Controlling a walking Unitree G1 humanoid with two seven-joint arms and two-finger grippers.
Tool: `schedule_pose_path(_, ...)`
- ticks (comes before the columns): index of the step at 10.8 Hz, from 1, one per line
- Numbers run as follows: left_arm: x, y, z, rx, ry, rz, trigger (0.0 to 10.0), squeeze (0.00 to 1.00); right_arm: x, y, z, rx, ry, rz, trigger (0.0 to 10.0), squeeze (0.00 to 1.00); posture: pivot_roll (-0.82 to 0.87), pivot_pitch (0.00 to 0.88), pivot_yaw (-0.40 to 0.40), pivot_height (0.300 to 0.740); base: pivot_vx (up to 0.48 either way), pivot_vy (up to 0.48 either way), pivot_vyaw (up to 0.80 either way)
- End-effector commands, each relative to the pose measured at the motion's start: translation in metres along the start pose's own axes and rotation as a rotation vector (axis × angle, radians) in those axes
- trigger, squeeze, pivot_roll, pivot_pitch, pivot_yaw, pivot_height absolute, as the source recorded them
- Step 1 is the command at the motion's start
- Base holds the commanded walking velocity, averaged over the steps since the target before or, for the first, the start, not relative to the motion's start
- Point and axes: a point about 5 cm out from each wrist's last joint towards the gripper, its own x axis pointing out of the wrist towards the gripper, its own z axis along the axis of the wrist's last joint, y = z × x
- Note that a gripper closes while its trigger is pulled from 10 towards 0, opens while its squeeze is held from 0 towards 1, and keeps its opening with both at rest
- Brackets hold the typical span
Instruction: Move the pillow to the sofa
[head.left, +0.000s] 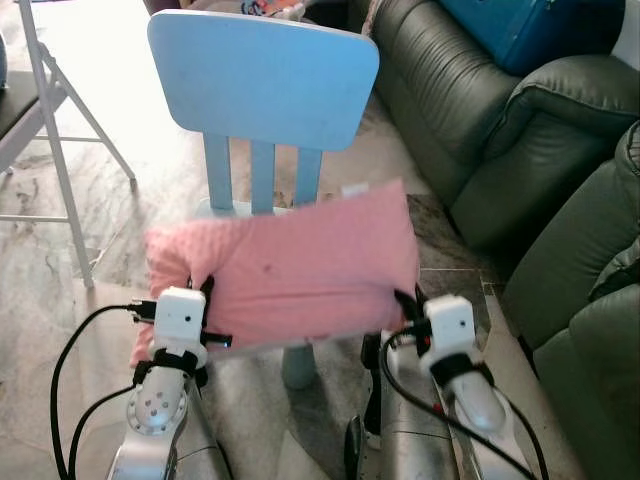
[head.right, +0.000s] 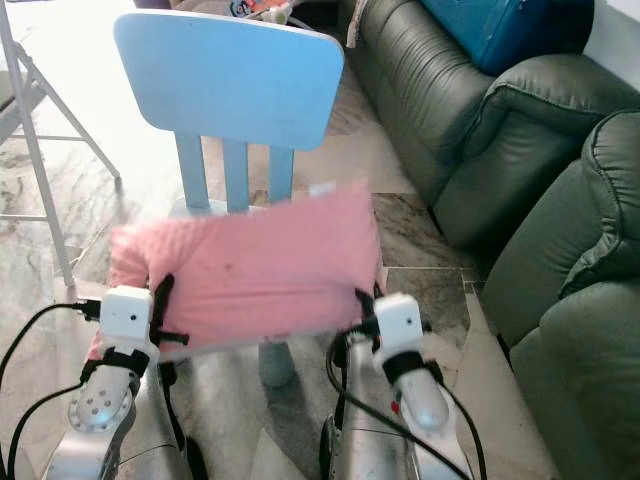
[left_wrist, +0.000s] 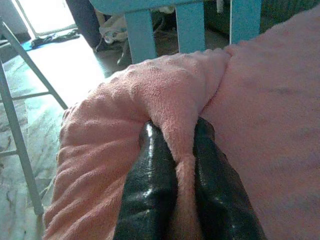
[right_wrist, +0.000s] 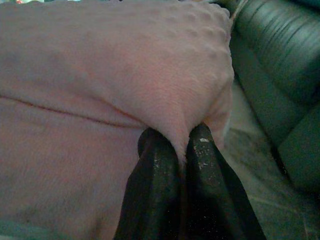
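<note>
Floor: pale marbled tile, brightly lit at far left.
Sofa: dark green leather, along the right; a blue box lies on its far part.
Chair: light blue, just beyond the pillow, between robot and far floor.
Stand: white metal legs, far left.
Pillow: pink, held up before the chair, long axis left to right, right end tipped higher.
Left gripper: jaws pinched tight on the pillow's near-left edge.
Right gripper: jaws clamped on the near-right edge.

A pink pillow, a pale blue chair, dark green sofa, grey marbled floor.
</note>
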Motion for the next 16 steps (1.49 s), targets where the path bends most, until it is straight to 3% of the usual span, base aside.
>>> schedule_pose_path(1, 0.0, 0.003, 0.003, 0.004, -0.002, 0.009, 10.0, 0.0, -0.004, -0.008, 0.003, 0.009, -0.001, -0.035, 10.0, 0.0, 0.01, 0.045, -0.054, 0.45, 0.0, 0.0, 0.0)
schedule_pose_path(6, 0.007, -0.003, 0.008, -0.003, 0.003, -0.012, 10.0, 0.0, -0.002, -0.009, 0.006, 0.03, 0.012, -0.052, 10.0, 0.0, -0.01, 0.065, -0.035, 0.46, 0.0, 0.0, 0.0)
schedule_pose_path(12, 0.015, 0.003, 0.01, 0.008, 0.01, 0.003, 10.0, 0.0, -0.001, -0.008, 0.006, 0.036, 0.024, -0.056, 10.0, 0.0, -0.01, 0.074, -0.03, 0.545, 0.0, 0.0, 0.0)
schedule_pose_path(16, 0.015, -0.003, 0.01, 0.006, 0.018, -0.005, 10.0, 0.0, 0.0, -0.011, 0.008, 0.031, 0.023, -0.056, 10.0, 0.0, -0.02, 0.075, -0.035, 0.62, 0.0, 0.0, 0.0)
